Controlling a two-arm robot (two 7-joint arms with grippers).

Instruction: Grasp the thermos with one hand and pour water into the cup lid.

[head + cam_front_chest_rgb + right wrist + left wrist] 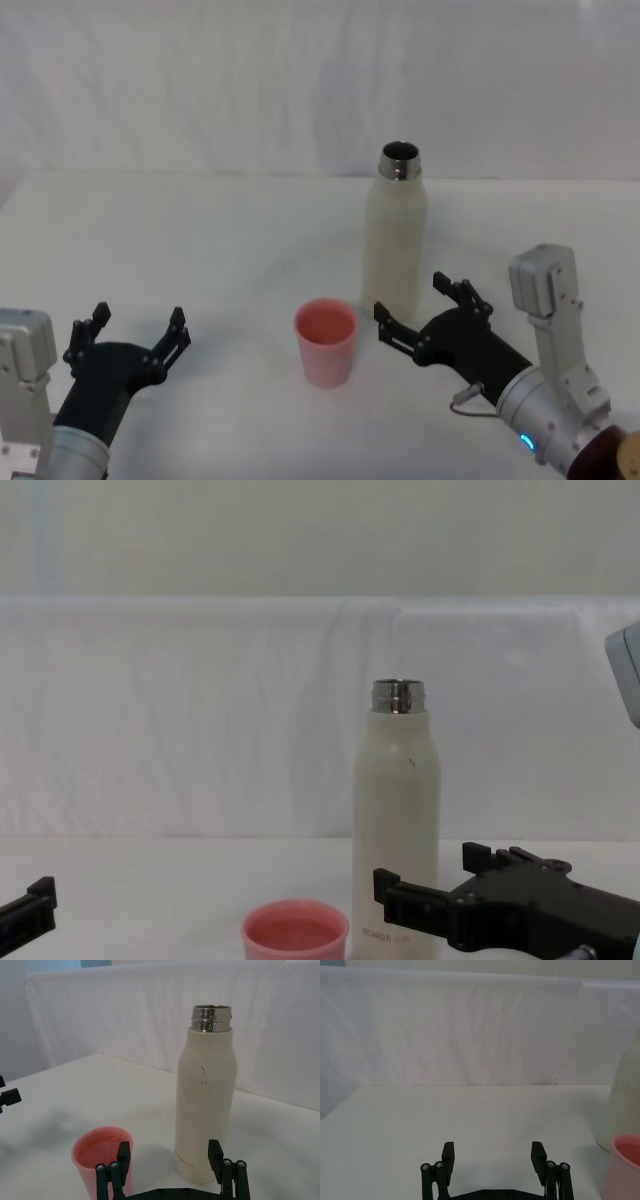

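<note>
The right gripper (418, 312) has its jaws apart, with nothing between them. In the head view it sits low over the white worktop (200, 250), just in front of the base of the thermos (394, 240), and its jaws point toward the bottle. Whether a jaw tip touches the bottle wall cannot be told; in the right wrist view the two black fingers (215, 1152) stand before the lower part of the thermos (205, 1110) and look slightly apart from it. The right gripper's silver-grey wrist with its blue ring comes in from the lower right corner of the head view, tilted forward and inward, and it is cut off by the edge.

The thermos stands upright near the middle of the worktop, its steel neck open with no cap. The small grey lettering near its base is too small to read in the chest view, where the gripper (430, 895) covers part of the thermos (396, 810).

The cup lid (325, 340) stands upright with its mouth up, just beside the thermos on the robot's left and nearer to the robot. If it holds any water cannot be made out. In the chest view the cup lid (295, 932) is cut off below.

The left gripper (135, 335) rests low at the robot's left, well apart from both things, its jaws open and empty. In the left wrist view the left gripper (493, 1155) is cut off at the picture's edge, and only parts of the thermos (625, 1105) and the cup lid (622, 1170) enter the frame.
</note>
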